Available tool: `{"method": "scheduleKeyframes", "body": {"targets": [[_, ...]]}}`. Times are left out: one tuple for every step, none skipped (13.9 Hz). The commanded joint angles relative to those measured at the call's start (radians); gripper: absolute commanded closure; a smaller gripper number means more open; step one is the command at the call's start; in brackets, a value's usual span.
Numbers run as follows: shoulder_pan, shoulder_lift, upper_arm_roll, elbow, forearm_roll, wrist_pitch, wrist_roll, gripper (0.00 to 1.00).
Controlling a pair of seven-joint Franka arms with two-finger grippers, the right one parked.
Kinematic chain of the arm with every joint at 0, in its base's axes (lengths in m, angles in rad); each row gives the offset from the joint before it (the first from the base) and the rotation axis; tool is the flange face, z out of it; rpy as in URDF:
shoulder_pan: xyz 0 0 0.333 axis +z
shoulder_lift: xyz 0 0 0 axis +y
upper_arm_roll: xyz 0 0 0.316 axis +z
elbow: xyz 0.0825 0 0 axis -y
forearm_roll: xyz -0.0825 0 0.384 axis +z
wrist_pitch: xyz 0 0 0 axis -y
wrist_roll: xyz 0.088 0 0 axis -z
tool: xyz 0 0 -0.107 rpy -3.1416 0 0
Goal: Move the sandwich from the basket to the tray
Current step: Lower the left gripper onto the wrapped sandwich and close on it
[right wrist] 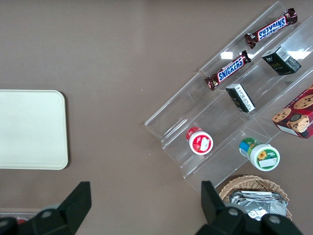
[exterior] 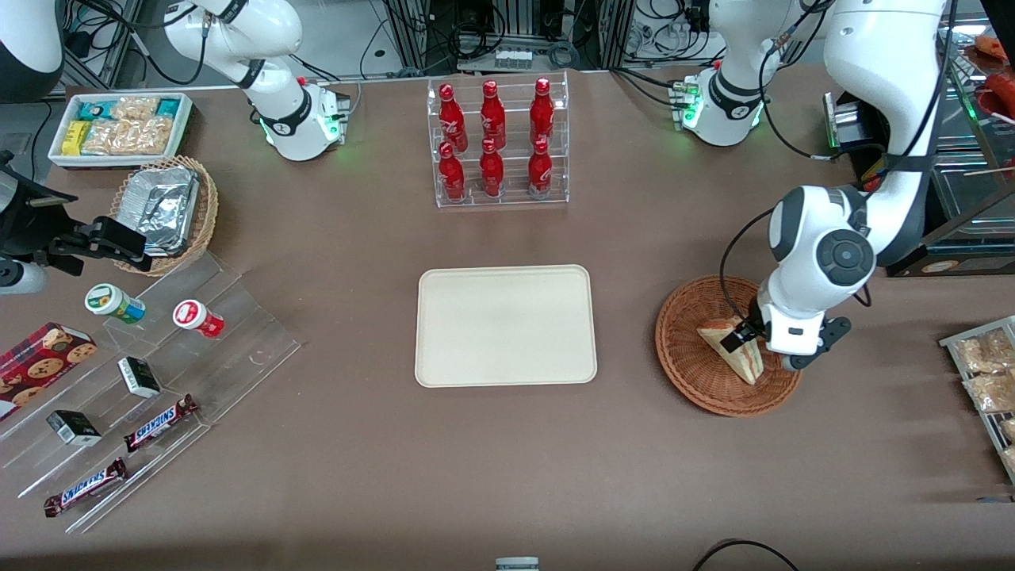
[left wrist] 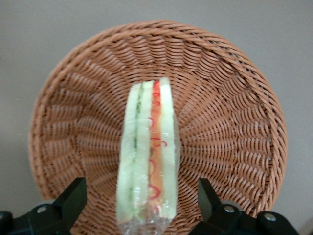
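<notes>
The sandwich (exterior: 733,346) lies inside the basket (exterior: 682,349), which stands on the desk (exterior: 507,460) toward the working arm's end. The wedge is wrapped in clear film and rests on its side, with the red and green filling stripe facing up toward the wrist camera. The gripper (exterior: 744,333) is low over the basket, directly above the sandwich. In the wrist view its fingers (left wrist: 73,196) are spread wide, one on each side of the sandwich (left wrist: 146,156), with a clear gap between each finger and the bread; they hold nothing. The woven floor of the basket (left wrist: 230,132) shows all around the wedge. The tray (exterior: 506,325) sits flat at the middle of the desk, well apart from the basket, with nothing on it. A clear rack of red bottles (exterior: 496,143) stands farther from the front camera than the tray.
</notes>
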Motion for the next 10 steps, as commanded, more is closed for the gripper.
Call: {"method": "scheduleKeyframes", "body": {"targets": [[-0.014,-0.006,0.005,-0.058,0.003,0.070,-0.022,0.00],[-0.014,-0.002,0.005,-0.056,0.003,0.070,-0.022,0.01],[-0.014,0.003,0.007,-0.056,0.003,0.070,-0.024,0.17],[-0.014,0.006,0.007,-0.053,0.003,0.070,-0.027,0.52],[-0.013,0.006,0.007,-0.046,0.003,0.067,-0.038,0.74],[-0.013,0.006,0.007,-0.026,0.003,0.060,-0.048,0.91],[-0.013,0.009,0.007,-0.004,0.003,0.054,-0.053,1.00],[-0.013,0.010,0.007,0.020,0.003,0.015,-0.050,1.00],[-0.014,0.007,0.007,0.046,0.005,-0.046,-0.043,1.00],[-0.016,0.004,0.005,0.069,0.005,-0.098,-0.039,1.00]]}}
